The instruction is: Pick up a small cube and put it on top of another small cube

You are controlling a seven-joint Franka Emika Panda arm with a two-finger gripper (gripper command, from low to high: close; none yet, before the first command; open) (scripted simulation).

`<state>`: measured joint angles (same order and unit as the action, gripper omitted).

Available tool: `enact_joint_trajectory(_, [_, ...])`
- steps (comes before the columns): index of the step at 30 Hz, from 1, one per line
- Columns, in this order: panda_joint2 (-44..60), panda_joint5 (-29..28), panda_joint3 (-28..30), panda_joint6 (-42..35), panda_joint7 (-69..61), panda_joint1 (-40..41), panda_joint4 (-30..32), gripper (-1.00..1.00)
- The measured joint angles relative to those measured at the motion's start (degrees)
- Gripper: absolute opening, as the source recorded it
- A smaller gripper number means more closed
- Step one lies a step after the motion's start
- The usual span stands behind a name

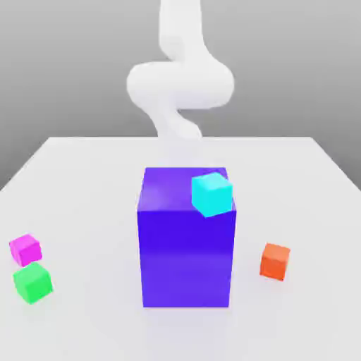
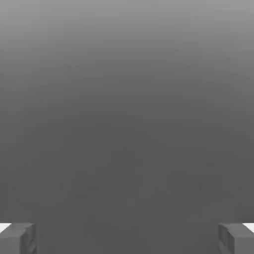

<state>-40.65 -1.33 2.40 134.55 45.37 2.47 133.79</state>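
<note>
At the exterior view's left, the small cube (image 1: 25,249) rests on the table (image 1: 84,176), touching or just beside the green cube (image 1: 32,283). Expect it light, rigid, glossy; grip two opposite flat faces. The gripper (image 2: 127,238) stands open, empty.

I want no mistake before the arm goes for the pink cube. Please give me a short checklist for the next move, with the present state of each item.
1. Gripper open and holding nothing: ok, its fingers stand wide apart with nothing between them.
2. Small cube free on the table: ok.
3. Room around it for the fingers: not ok, the green cube sits very close beside it; touching or not, cannot tell.
4. Orange cube free as a possible base: ok, it stands alone.
5. Path to the small cube: cannot tell, the big purple block with the cyan cube stands mid-table.
</note>
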Motion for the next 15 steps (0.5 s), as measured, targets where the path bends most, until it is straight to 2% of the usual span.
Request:
enact_joint_trajectory(10, [20.6,-2.8,12.5,11.2,-3.7,9.4,8.1,0.00])
enact_joint_trajectory(15, [31.0,-0.8,19.5,16.9,-8.0,13.5,12.1,0.00])
